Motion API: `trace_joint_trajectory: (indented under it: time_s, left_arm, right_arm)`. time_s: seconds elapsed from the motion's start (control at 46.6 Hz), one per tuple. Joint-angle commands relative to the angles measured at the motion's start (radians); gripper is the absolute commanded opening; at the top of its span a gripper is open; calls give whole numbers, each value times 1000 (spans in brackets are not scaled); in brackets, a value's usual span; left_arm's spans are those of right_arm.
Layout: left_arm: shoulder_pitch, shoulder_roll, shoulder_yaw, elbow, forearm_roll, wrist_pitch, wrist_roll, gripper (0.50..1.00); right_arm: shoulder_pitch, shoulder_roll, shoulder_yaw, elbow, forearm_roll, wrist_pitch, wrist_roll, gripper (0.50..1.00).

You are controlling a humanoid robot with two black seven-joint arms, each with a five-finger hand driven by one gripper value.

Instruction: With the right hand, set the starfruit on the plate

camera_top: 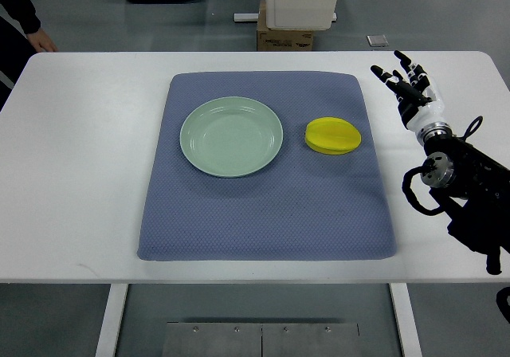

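Note:
A yellow starfruit (333, 135) lies on the blue-grey mat (267, 213), just right of a pale green plate (231, 136) that holds nothing. My right hand (405, 80) is over the white table to the right of the mat, beyond the starfruit and apart from it. Its black fingers (396, 76) are spread and hold nothing. The right arm (462, 182) enters from the right edge. The left arm is out of sight.
A white table (80, 174) carries the mat. A person's hand and dark sleeve (32, 30) rest at the table's far left corner. A cardboard box (284, 37) and white equipment stand on the floor behind the table.

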Motion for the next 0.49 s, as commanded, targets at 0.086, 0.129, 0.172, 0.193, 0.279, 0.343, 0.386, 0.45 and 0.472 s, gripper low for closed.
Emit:
trace_joint_trajectory:
  time_s: [0.086,0.129,0.172,0.193,0.279,0.343,0.386,0.45,0.472]
  left_arm:
    - [6,0,-1,0,-2,0,0,1000]
    - [7,0,-1,0,-2,0,0,1000]
    - [7,0,-1,0,-2,0,0,1000]
    - [7,0,-1,0,0,0,0,1000]
    - [7,0,-1,0,-2,0,0,1000]
    - [6,0,-1,0,0,0,0,1000]
    - [6,0,-1,0,-2,0,0,1000]
    - [6,0,-1,0,-2,0,0,1000]
    - [6,0,-1,0,0,-2,0,1000]
  right_arm:
    - [-7,0,0,0,0,0,0,1000]
    - [-7,0,0,0,0,0,0,1000]
    - [-5,-2,0,0,0,0,0,1000]
    - [-5,-2,0,0,0,0,0,1000]
    - [-5,-5,0,0,0,0,0,1000]
    - [-5,-5,0,0,0,0,0,1000]
    - [-5,-5,0,0,0,0,0,1000]
    - [-7,-5,0,0,0,0,0,1000]
    - [-7,-3,0,0,0,0,0,1000]
